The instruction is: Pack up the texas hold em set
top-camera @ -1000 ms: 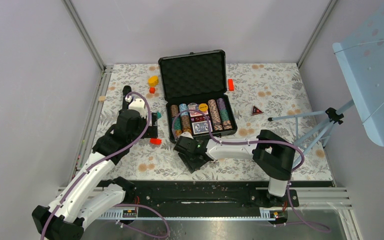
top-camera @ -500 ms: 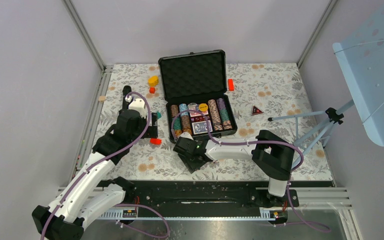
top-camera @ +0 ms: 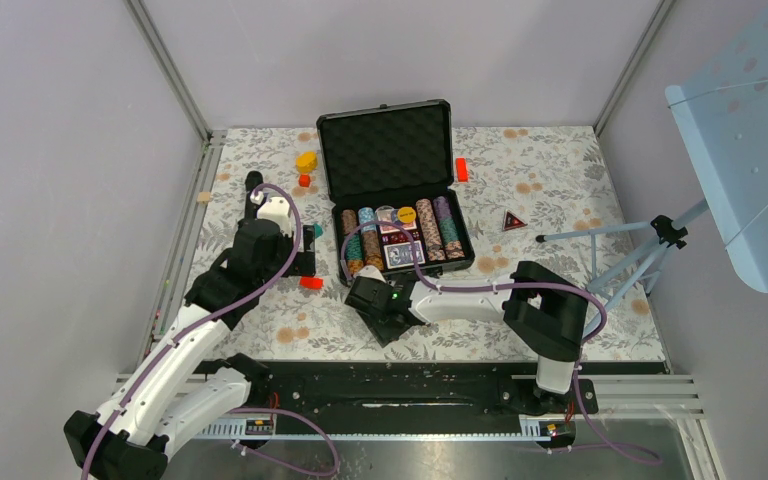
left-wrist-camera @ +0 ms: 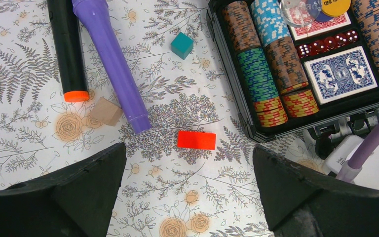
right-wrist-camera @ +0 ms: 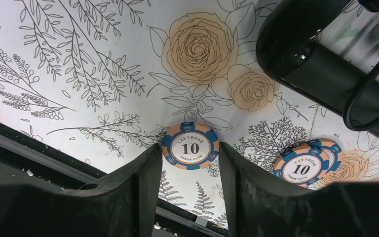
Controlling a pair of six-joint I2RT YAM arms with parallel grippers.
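One floral-print table [top-camera: 560, 180], grey walls [top-camera: 390, 50], open case [top-camera: 385, 150]

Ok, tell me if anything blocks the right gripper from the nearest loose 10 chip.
Nothing visible does. The 10 chip lies flat on the mat, right at the gap between the right gripper's fingers; two other chips lie apart.

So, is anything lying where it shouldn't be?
Yes. One poker chip lies loose on the table, with two overlapping chips near it. They look out of place: the rest sit in rows in the open case.
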